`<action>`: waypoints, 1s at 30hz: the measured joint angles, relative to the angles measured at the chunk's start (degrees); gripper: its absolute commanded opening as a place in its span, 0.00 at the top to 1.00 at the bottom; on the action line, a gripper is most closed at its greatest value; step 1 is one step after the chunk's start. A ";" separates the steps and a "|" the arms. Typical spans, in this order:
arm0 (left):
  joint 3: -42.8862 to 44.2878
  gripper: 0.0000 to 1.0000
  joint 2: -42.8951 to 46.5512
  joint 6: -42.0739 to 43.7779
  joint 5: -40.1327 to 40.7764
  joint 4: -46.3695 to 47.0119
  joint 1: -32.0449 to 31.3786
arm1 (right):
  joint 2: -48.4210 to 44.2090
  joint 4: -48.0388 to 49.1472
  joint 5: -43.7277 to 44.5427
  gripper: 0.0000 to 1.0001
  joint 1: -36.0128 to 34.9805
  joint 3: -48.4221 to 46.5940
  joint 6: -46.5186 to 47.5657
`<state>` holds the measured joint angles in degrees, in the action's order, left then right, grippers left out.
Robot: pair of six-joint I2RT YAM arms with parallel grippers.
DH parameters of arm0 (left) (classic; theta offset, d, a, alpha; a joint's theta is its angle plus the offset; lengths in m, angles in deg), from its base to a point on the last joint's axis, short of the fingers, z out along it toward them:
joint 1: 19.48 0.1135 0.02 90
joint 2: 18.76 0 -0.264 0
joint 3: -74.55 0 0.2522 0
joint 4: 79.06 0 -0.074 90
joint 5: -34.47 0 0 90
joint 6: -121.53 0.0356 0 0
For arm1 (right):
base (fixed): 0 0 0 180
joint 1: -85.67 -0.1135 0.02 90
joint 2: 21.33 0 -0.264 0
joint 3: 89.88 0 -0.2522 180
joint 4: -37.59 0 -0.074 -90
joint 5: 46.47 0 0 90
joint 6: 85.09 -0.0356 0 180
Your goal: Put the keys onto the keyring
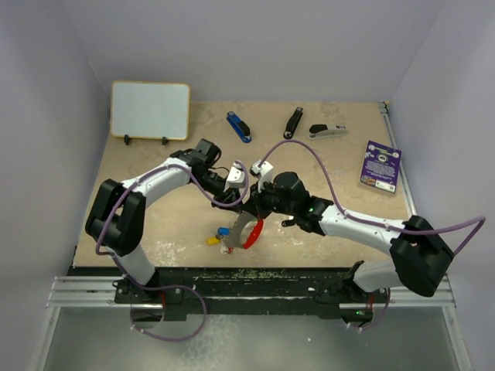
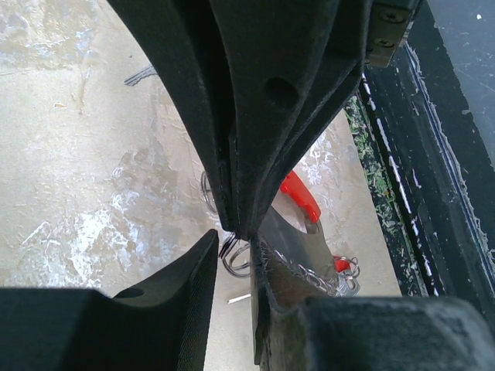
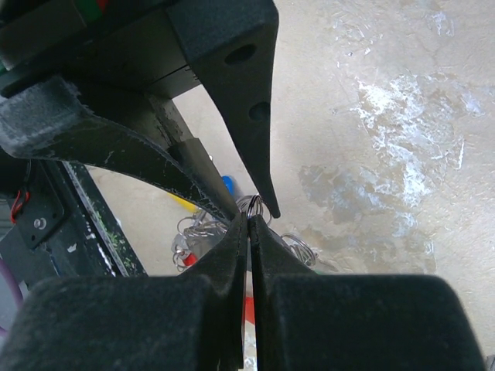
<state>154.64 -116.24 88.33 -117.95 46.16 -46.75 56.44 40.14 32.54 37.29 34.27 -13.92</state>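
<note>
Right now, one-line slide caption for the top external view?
Left fingers and right fingers meet at the keyring near the table's front edge, keys beside it, staplers behind.

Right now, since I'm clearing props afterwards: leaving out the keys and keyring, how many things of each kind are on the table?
staplers: 3 (blue stapler, black stapler, grey stapler)
whiteboard: 1
purple card: 1
Total: 5
</note>
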 measured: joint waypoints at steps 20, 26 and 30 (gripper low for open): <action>-0.44 0.96 1.05 -0.09 0.07 0.09 -0.31 | -0.76 -1.18 1.44 0.95 -0.11 0.00 0.35; -2.45 0.96 5.97 -0.35 1.36 2.14 -0.76 | -6.25 -4.83 5.29 0.81 -0.46 0.00 0.35; -4.55 0.96 9.99 -0.90 1.97 3.48 -0.79 | -11.26 -7.43 7.65 0.80 -0.39 0.00 0.37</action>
<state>150.09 -106.25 87.43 -115.98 49.64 -47.53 45.19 32.71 40.19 36.89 34.27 -13.55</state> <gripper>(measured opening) 0.045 0.193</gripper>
